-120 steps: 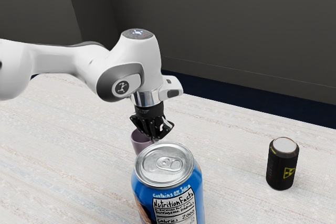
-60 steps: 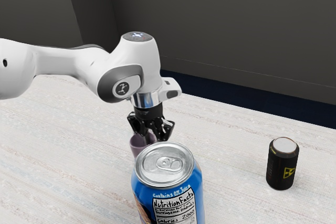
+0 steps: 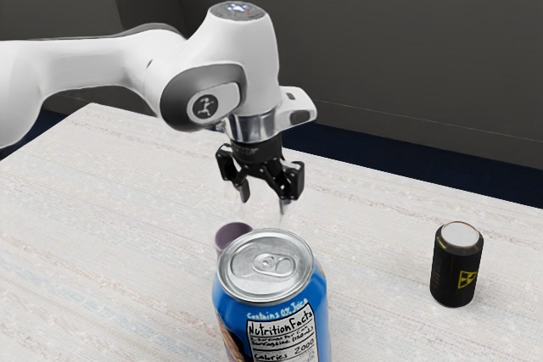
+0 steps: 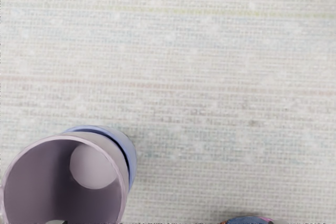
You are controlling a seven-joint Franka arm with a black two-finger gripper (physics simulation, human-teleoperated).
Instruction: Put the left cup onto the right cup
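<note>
Hand point(image 3: 264, 203): open, fingers spread, nothing between them. Hanging clear above the purple cup point(image 3: 231, 233), no contact, pointing straight down at the counter point(image 3: 102, 209). Arm in from the exterior view's left, last link vertical, wrist directly over the fingers.

Key relation: purple cup below the hand, a little toward the exterior view's left of the fingertips as seen there. Upright, long axis vertical, mouth up. So a plain vertical path either way, no tilt needed. Wrist view: looking down into the open mouth of the purple cup point(image 4: 63, 182), pale bottom visible inside.

Blue cup point(image 4: 125, 148): just a band of it, tight against the purple cup's outer wall, below the rim. Reads as purple cup seated on or in the blue one; seating depth and base contact hidden. No side check from the exterior view, most of the stack blocked by the soda can point(image 3: 271, 303) in the foreground.

Judgement: placement apparently done, release apparently done, retreat the likely step in hand. Risk low: at worst a finger clipping the rim on a sideways move. Safer to clear upward first, then translate.

Black can point(image 3: 456, 264): well apart toward the exterior view's right, out of the path.
</note>
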